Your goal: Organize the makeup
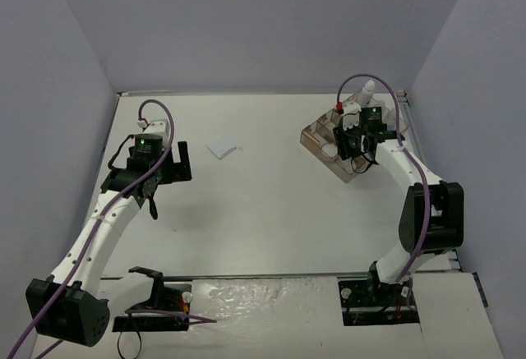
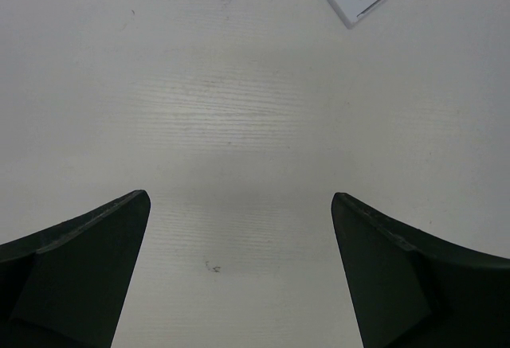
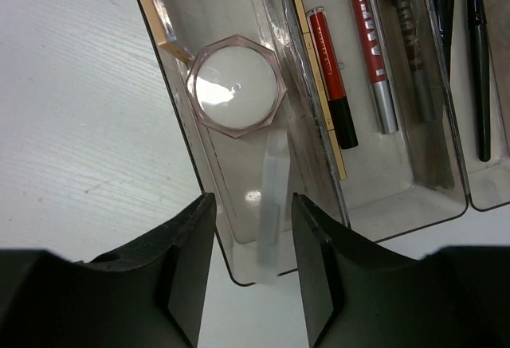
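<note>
While most of the makeup already lies in the tray, one white square pad sits on the table. It is well apart from the tray and just ahead of the left gripper, whose fingers are spread wide with nothing between them. The right gripper hangs over the tray's end compartment, its jaws at a narrow gap on either side of a pale pad standing on edge beside the round pink compact. Neither finger appears to touch it, so the step in hand looks like setting that pad in. Pencils and brushes fill the neighbouring slots. The next move likely falls to the left arm: centre over the white square pad, come down astride it and pinch its edges, since it lies thin against the table.
</note>
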